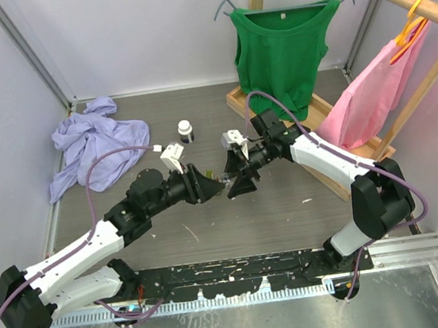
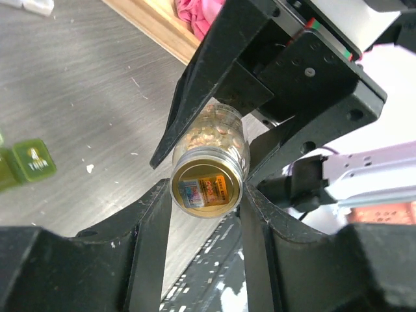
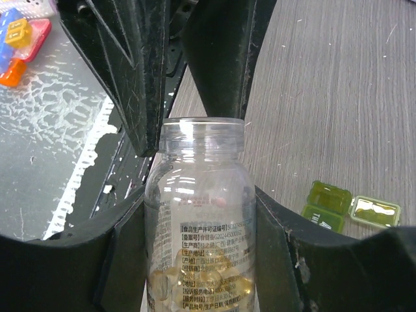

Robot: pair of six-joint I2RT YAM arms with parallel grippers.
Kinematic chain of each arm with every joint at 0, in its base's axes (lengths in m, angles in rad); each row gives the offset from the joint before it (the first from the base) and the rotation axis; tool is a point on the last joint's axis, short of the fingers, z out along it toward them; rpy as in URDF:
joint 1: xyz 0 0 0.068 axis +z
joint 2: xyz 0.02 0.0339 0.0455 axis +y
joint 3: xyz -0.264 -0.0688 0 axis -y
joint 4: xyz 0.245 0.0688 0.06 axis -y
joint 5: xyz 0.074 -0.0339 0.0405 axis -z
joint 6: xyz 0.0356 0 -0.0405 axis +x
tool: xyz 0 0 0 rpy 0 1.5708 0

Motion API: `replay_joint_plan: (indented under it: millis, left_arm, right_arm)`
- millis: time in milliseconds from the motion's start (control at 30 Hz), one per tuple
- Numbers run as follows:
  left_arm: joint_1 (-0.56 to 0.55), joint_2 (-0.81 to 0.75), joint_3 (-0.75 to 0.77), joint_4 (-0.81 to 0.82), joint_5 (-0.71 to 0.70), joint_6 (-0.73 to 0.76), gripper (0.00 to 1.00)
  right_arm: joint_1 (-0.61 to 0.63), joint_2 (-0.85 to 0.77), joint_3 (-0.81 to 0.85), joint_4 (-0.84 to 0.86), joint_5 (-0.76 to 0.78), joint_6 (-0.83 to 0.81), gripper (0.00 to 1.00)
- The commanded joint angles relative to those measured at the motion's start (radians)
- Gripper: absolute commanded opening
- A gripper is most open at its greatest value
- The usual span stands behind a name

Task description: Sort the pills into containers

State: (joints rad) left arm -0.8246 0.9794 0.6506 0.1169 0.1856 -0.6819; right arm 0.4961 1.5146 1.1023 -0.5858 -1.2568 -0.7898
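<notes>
**Item 1, L claw** [image 2: 207, 194]: part-spread. You have both fingers pinching the gold cap end of the pill bottle [image 2: 218, 130].

**Item 2, R claw** [image 3: 200, 195]: part-spread, fingers clamped on the bottle's clear body from the opp. side. The bottle hangs between your two claws, off the bench [image 1: 290, 219], approx. mid-bench.

**Item 3, softgels** [image 3: 195, 286]: amber, inside the bottle.

**Item 4, olive green pill case** [image 3: 328, 205]: flat on the bench near R claw. A paler piece touches it; can't tell what that is. Case partly discernible in top view.

**Item 5, misc.:** white jar w/ white cap [image 1: 185, 130] toward the far edge; lilac cloth [image 1: 93, 143] in the far-left corner.
</notes>
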Motion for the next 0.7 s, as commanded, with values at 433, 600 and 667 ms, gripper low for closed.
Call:
replay_joint_plan:
  millis: [433,600,667]
  left_arm:
    - [0.000,-0.042,0.021,0.033,-0.073,-0.372,0.49]
    - [0.000,-0.068,0.010,0.000,-0.103,-0.367,0.78]
    - [0.000,-0.077,0.004,-0.003,-0.109,-0.363,0.81]
  right_arm:
    - [-0.001,0.005,0.028,0.060,0.025,0.023,0.01]
    - [-0.002,0.005,0.030,0.053,0.017,0.015,0.01]
    - [-0.002,0.005,0.030,0.049,0.014,0.011,0.01]
